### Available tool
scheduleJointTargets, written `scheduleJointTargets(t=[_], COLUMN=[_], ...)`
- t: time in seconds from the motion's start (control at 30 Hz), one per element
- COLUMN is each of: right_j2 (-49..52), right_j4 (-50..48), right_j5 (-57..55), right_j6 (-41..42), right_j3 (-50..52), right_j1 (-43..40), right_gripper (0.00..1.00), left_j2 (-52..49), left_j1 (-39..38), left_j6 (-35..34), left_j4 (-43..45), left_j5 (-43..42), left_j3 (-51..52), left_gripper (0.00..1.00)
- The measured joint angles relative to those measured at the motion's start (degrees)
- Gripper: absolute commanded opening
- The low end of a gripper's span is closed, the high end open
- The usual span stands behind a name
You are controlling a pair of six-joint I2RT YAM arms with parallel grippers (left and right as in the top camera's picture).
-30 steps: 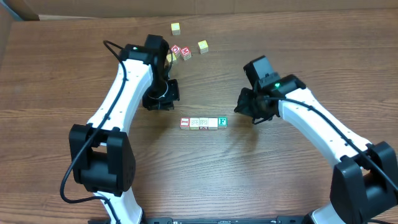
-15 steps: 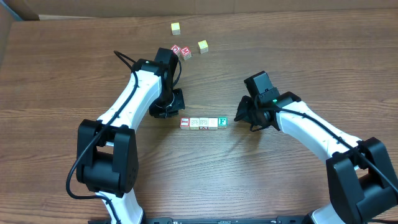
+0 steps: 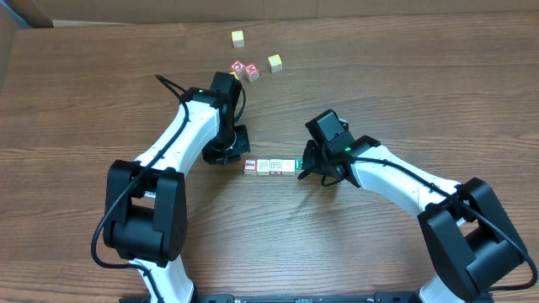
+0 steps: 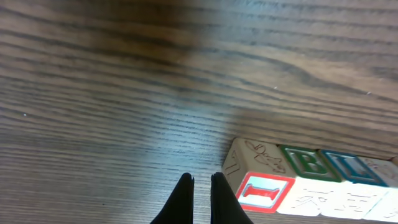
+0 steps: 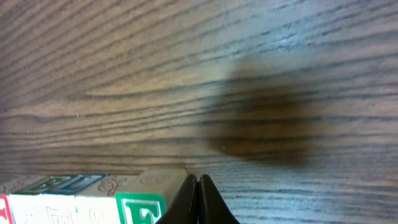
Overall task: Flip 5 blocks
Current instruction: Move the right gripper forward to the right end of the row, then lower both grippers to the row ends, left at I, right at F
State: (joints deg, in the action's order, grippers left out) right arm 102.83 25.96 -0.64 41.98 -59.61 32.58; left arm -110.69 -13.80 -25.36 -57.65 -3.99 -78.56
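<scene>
Bending low over the desk (image 3: 379, 67), both arms angle inward. Left hand (image 3: 227, 155) clenched, empty, tips just beside the red-and-white end of the blocks (image 3: 275, 166). Right hand (image 3: 308, 167) clenched, empty, tips just beside the green end. Blocks: one row, midway between near and far edges. Desk brown wood-grain; loose cubes (image 3: 274, 62) near far edge.

The brown wooden tabletop (image 3: 76, 101) carried five small cubes near its far edge. One yellow cube (image 3: 238, 38) sat closest to that edge. A second yellow cube (image 3: 274, 62) lay a bit nearer the middle. Left of it were a left red cube (image 3: 238, 67) and a right red cube (image 3: 252, 74), maybe touching. Brown cardboard (image 3: 25, 10) stood past the far left corner.
</scene>
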Motion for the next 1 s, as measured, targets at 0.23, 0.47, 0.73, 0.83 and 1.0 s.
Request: scheduleJointTargets(t=[0.23,0.47,0.73,0.83,1.0], right_j2=[0.0,0.0,0.0,0.0,0.0], right_j4=[0.2,1.0,1.0,0.9,0.9], right_j5=[-0.8,0.6,0.8,0.9,0.8], right_j6=[0.0,0.0,0.0,0.0,0.0], right_j3=[0.0,0.0,0.0,0.0,0.0], right_j1=[0.0,0.1,1.4,2.0,2.1], right_gripper=[0.04,0.04,0.04,0.04,0.04], left_j2=[0.0,0.0,0.0,0.0,0.0], left_j1=[0.0,0.0,0.0,0.0,0.0], left_j6=[0.0,0.0,0.0,0.0,0.0], left_j4=[0.1,3.3,3.7,3.7,3.7], left_j5=[0.4,0.7,0.3,0.1,-0.1], left_j3=[1.1,3.2,3.4,3.6,3.9], left_gripper=[0.04,0.04,0.04,0.04,0.04])
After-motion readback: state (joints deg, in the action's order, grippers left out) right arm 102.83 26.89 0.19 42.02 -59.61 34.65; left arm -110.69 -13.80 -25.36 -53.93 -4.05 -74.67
